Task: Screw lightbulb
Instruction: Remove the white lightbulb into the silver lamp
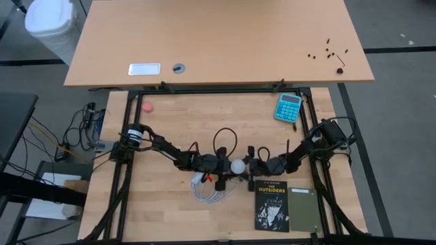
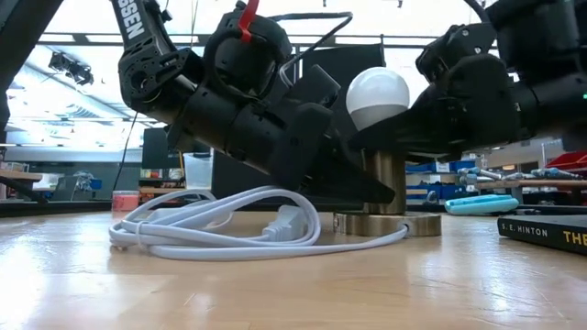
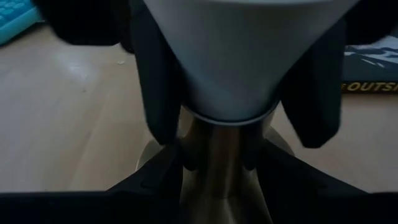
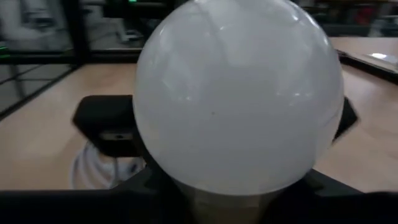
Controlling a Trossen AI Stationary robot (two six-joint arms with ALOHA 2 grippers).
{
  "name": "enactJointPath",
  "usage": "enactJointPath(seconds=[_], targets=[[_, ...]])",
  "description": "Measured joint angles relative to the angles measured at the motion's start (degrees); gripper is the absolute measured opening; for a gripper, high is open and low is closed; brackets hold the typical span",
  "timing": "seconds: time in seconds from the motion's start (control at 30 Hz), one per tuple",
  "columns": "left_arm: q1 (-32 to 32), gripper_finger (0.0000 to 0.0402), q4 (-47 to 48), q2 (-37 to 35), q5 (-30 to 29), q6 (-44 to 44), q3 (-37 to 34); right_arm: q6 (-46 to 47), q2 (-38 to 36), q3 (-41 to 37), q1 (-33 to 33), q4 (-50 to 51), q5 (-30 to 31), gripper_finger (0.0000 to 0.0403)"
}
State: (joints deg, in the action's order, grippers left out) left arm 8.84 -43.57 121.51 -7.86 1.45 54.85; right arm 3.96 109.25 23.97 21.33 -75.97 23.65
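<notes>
Low view shows the bulb (image 2: 377, 96) upright in the metal socket (image 2: 388, 197) mid-table. Left gripper (image 3: 214, 155) is clamped on the socket stem, right gripper (image 2: 390, 136) clenched around the bulb's neck (2 arms, 1 job). I'd twist gently, keep the bulb straight, and hold the socket dead steady.

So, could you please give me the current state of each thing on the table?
lightbulb: upright on the socket stem, gripped
socket: standing on the table, stem gripped
left gripper: shut on the socket stem
right gripper: shut on the lightbulb
white cable: coiled, loose
book: closed, flat
</notes>
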Motion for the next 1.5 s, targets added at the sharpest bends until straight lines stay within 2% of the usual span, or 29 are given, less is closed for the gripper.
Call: enactJointPath(seconds=[0.13,0.37,0.47,0.7,0.93,1.07,1.23,1.5], targets=[[0.0,0.0185,0.0,0.0,0.6,-1.2,0.0,-1.8,0.0,-0.8,-3.1,-1.9,-10.1,0.0179],[0.0,0.0185,-0.9,0.1,3.4,-2.5,0.1,0.1,0.2,-0.9,-10.3,-2.7,-33.7,0.0178],[0.0,0.0185,-0.9,0.1,3.3,-2.5,0.2,0.4,0.2,-0.9,-11.8,-2.8,-36.4,0.0178],[0.0,0.0185,-0.8,0.0,3.0,-2.4,0.1,6.3,0.2,-0.9,-11.4,-3.1,-31.5,0.0200],[0.0,0.0185,-0.7,0.1,2.6,-2.5,0.1,9.2,-2.0,-0.9,-9.9,-0.3,-28.5,0.0251],[-0.1,0.0185,-0.7,0.1,2.0,-2.4,0.2,7.9,-7.5,-0.8,-9.8,10.2,-26.0,0.0274],[-0.1,0.0185,-0.7,0.1,1.1,-2.3,0.2,3.9,-16.5,-0.9,-8.5,23.4,-20.8,0.0278],[-0.1,0.0185,-0.6,0.1,0.5,-2.2,0.2,3.6,-28.7,-0.9,-2.6,44.6,-3.5,0.0268]])
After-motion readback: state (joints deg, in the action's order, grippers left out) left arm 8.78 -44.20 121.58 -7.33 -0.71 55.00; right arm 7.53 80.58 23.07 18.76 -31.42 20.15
